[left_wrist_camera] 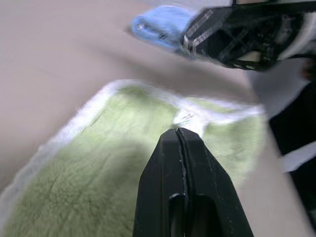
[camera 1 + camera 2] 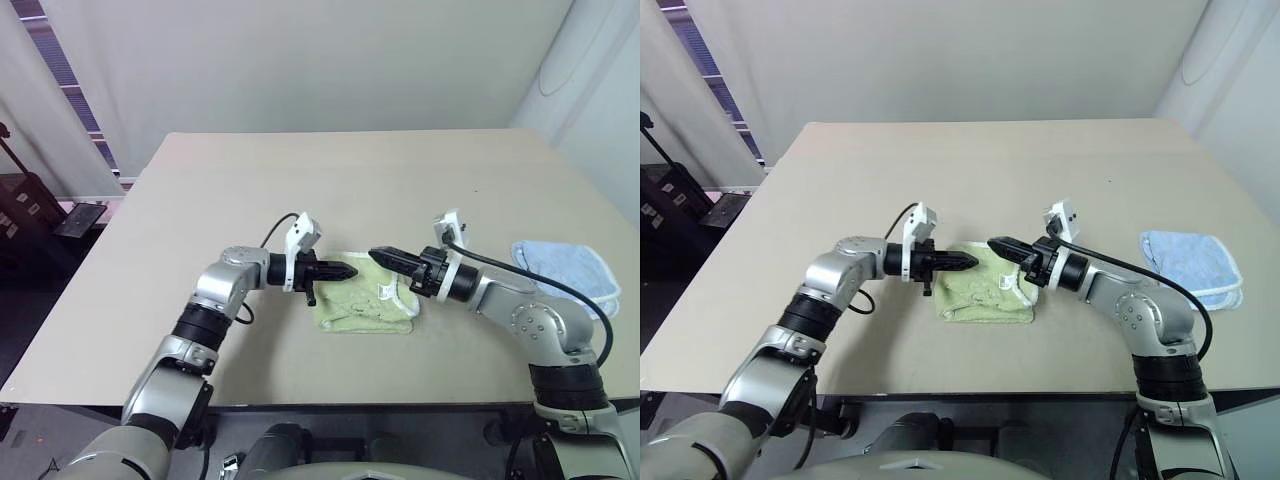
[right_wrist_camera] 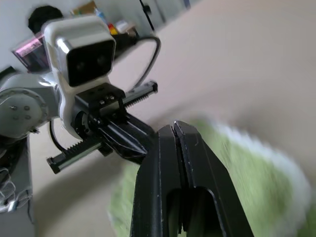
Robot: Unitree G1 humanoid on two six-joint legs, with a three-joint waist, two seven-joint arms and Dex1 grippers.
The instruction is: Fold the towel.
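The light-green towel (image 2: pixel 365 300) lies folded into a small pad near the table's front edge, white edging along its sides and a small embroidered mark on top. Above its left part hovers my left gripper (image 2: pixel 350 271), shut and empty, pointing right. From the other side my right gripper (image 2: pixel 376 256) points left over the towel's right part, also shut with nothing in it. The two tips face each other a short gap apart. In the left wrist view the green terry (image 1: pixel 98 168) spreads under the closed fingers (image 1: pixel 185 192).
A light-blue cloth (image 2: pixel 567 270) lies folded at the table's right edge, behind my right arm. The beige table (image 2: pixel 350 180) stretches far back to a white wall. Dark equipment stands on the floor beyond the table's left edge.
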